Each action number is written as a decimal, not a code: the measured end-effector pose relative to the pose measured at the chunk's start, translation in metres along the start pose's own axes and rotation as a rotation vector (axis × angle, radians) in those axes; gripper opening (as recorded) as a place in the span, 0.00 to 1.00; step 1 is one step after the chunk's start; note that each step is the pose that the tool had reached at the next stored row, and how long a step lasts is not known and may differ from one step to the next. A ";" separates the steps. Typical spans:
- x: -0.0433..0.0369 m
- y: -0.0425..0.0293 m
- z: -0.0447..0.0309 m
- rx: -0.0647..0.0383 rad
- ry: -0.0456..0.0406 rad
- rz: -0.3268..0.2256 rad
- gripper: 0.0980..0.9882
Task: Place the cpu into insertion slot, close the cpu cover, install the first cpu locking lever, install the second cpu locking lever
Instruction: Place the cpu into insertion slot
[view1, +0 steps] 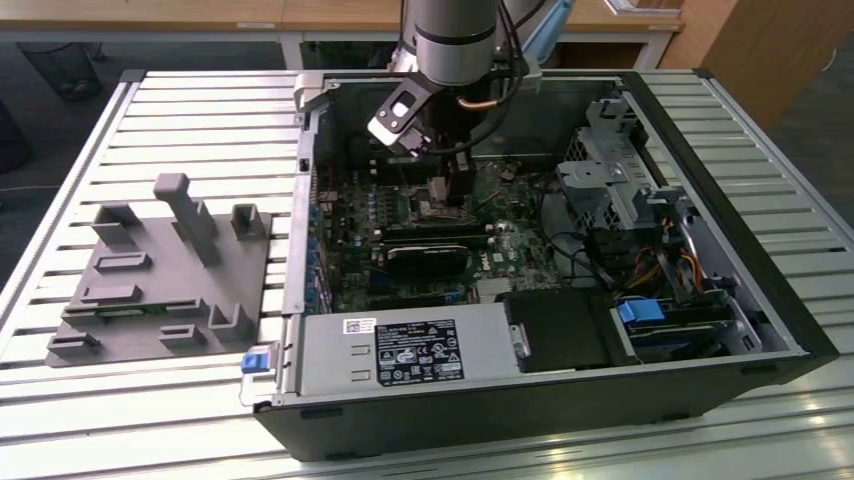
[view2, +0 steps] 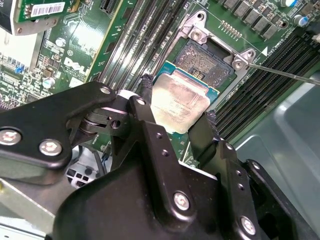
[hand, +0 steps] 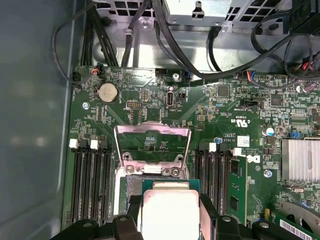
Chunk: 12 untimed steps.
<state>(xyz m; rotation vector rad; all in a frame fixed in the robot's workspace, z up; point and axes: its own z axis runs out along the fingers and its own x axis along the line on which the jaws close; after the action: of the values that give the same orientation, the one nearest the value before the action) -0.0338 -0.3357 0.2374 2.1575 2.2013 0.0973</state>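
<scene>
1 cpu (view2: 181, 100) in pincer (view2: 177, 101), prob. over 1 slot (view2: 207, 62)

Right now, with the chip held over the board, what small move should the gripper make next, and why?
Probably slide the cpu, held by the gripper, sideways over the insertion slot: part of its recessed middle shows beyond the chip's edge, and the cpu cover stands open.

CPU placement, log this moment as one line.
gripper: shut on cpu | cpu: partly over slot, not seated | cover: open
</scene>
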 end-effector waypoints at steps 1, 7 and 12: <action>0.0001 -0.0003 0.0003 0.000 0.0001 0.000 0.50; 0.0007 -0.0004 0.0027 0.000 0.0001 0.000 0.50; 0.0007 -0.0006 0.0041 0.000 0.0001 0.000 0.50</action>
<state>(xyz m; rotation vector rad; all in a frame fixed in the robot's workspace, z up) -0.0340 -0.3350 0.2332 2.1574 2.2013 0.0976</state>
